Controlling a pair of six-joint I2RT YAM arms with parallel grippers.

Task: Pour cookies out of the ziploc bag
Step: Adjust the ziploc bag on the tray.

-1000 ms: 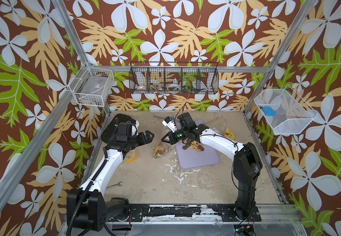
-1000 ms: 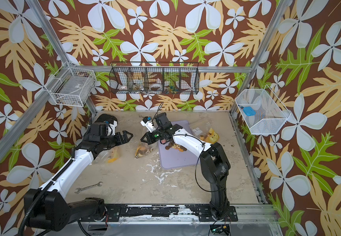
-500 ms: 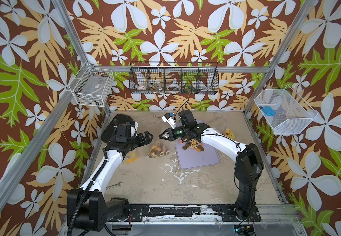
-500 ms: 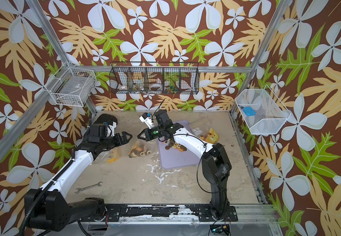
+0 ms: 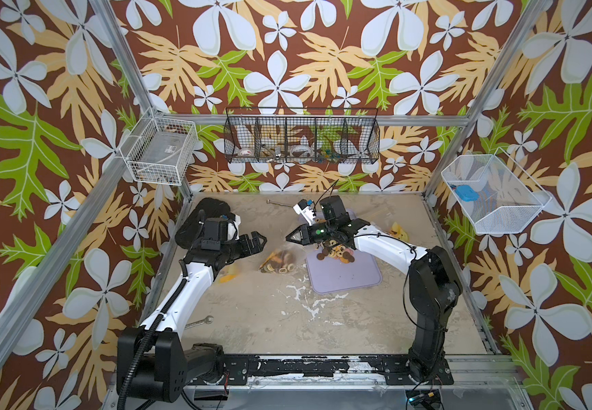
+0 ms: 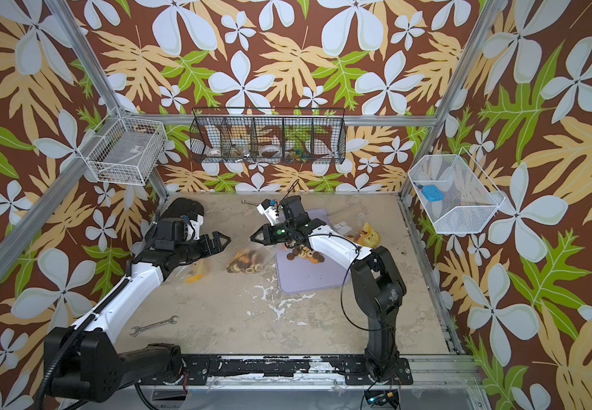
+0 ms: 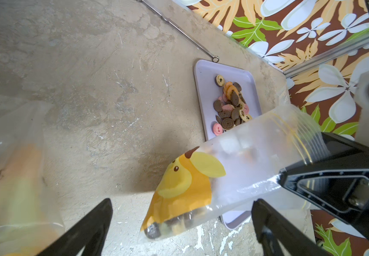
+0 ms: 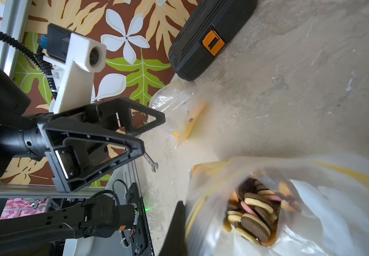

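1. Since a second ago the filled end of the ziploc bag (image 7: 201, 184) has fanned out wider beneath the right fingers (image 5: 288, 238).
2. These right fingers are clenched on the bag's zip edge; the clear bag hangs tilted, its printed corner lowest.
3. Opposite, the left fingers (image 5: 253, 241) stand released and empty at 9 o'clock of the bag.
4. Brown, cream and pink cookies (image 8: 252, 212) bunch in that low corner; whether it touches the surface (image 5: 269, 319) I cannot tell.
5. At 3 o'clock of the bag a lilac tray (image 5: 344, 280) holds a loose heap of cookies, partly under the right arm.
6. Another flat bag (image 5: 229, 277) lies at 8 o'clock; a black case (image 8: 230, 20) at 10 o'clock.
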